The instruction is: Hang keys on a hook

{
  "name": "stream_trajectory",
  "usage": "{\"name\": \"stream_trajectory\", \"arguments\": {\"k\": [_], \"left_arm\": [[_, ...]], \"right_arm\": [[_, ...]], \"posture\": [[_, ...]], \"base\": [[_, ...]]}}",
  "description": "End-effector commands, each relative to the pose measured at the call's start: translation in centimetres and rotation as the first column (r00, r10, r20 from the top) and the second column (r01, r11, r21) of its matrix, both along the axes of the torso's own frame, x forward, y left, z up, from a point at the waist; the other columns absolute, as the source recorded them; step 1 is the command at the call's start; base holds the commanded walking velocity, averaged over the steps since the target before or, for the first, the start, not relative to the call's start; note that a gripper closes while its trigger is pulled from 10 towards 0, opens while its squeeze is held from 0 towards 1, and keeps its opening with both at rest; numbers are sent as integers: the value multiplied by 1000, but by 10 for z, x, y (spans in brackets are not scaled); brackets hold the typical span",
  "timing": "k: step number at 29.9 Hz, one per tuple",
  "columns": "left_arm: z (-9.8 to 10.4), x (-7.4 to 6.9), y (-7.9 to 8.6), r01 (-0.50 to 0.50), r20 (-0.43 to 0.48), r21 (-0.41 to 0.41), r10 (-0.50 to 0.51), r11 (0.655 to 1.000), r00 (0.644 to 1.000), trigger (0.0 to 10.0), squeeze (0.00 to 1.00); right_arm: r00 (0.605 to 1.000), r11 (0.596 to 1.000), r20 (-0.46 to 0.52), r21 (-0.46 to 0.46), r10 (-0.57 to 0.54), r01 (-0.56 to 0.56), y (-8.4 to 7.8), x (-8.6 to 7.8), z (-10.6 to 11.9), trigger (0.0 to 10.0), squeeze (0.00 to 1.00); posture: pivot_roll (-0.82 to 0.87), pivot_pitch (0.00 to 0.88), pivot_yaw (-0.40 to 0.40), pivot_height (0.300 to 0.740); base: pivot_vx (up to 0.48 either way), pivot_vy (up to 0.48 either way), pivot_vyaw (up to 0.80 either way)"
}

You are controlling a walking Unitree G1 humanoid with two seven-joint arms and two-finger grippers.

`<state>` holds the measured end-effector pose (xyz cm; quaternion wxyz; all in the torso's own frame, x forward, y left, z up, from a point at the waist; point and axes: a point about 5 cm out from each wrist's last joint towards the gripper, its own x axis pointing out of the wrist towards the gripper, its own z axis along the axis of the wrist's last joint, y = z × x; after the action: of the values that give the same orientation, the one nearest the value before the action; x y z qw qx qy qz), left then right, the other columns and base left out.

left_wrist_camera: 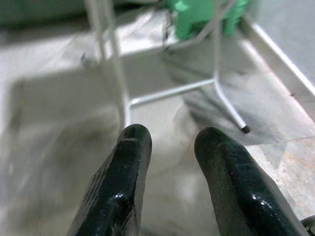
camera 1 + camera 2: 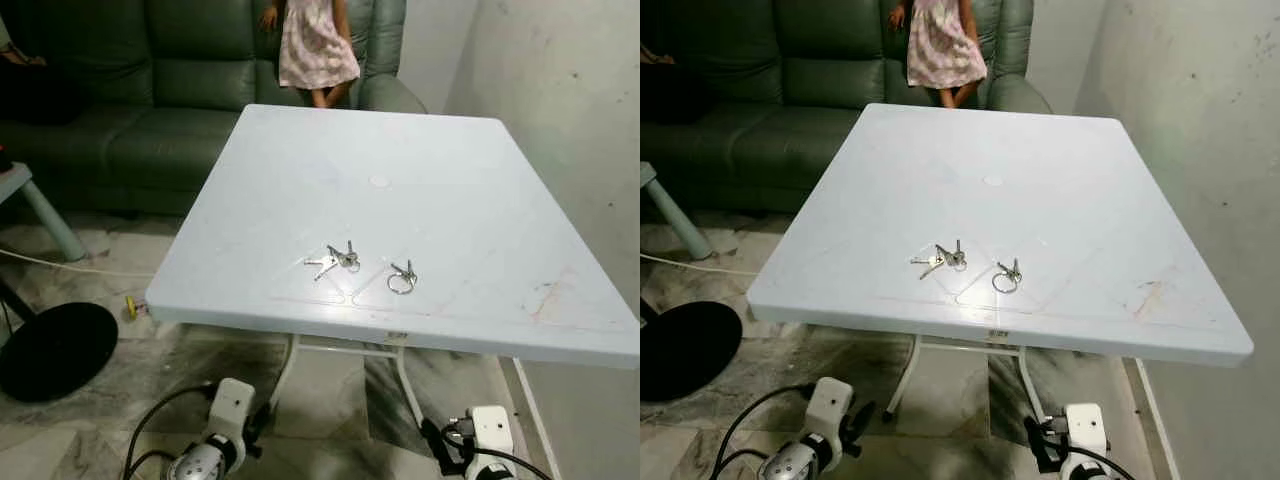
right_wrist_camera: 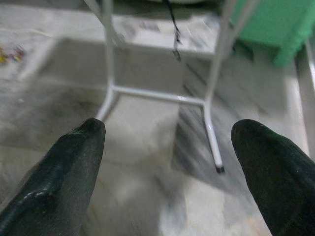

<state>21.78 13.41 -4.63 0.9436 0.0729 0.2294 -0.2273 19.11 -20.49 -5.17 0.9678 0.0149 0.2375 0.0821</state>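
Observation:
Two bunches of keys lie on the white table (image 2: 450, 170) near its front edge. One is a cluster of several silver keys (image 2: 335, 260); to its right lies a smaller bunch on a round ring (image 2: 402, 277). Both arms hang low in front of the table, below its edge: the left arm (image 2: 225, 425) and the right arm (image 2: 490, 440). In the left wrist view my left gripper (image 1: 172, 135) is open a little over the floor with nothing between its fingers. The right gripper (image 3: 167, 130) is open wide and points at the table's white legs (image 3: 110, 64).
A green sofa (image 2: 120, 90) stands behind the table, with a person in a pink dress (image 2: 315, 45) in front of it. A wall (image 2: 570, 90) runs close along the right. On the marble floor at left lie a black round base (image 2: 55, 350) and a cable (image 2: 60, 265).

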Motion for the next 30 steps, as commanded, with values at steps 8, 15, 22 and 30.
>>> {"name": "stream_trajectory", "arguments": {"k": [8,15,22,30], "left_arm": [[16,3,-21,238,163,53,-244,970,956,10000,0],[32,12,-26,325,268,85,-335,942,903,10000,0],[41,18,-25,360,311,114,-377,926,872,10000,0],[56,19,-30,414,392,139,-433,900,811,10000,0]], "right_arm": [[971,997,236,51,41,-55,12,13,24,10000,0],[915,987,382,28,133,-155,16,22,46,10000,0],[858,959,430,-93,281,-267,12,18,59,10000,0],[808,938,478,-151,345,-311,7,19,74,10000,0]], "posture": [[97,0,-38,736],[84,0,-21,736],[81,0,-14,736],[75,0,-9,736]], "base": [[0,0,0],[0,0,0],[0,0,0],[0,0,0]]}}
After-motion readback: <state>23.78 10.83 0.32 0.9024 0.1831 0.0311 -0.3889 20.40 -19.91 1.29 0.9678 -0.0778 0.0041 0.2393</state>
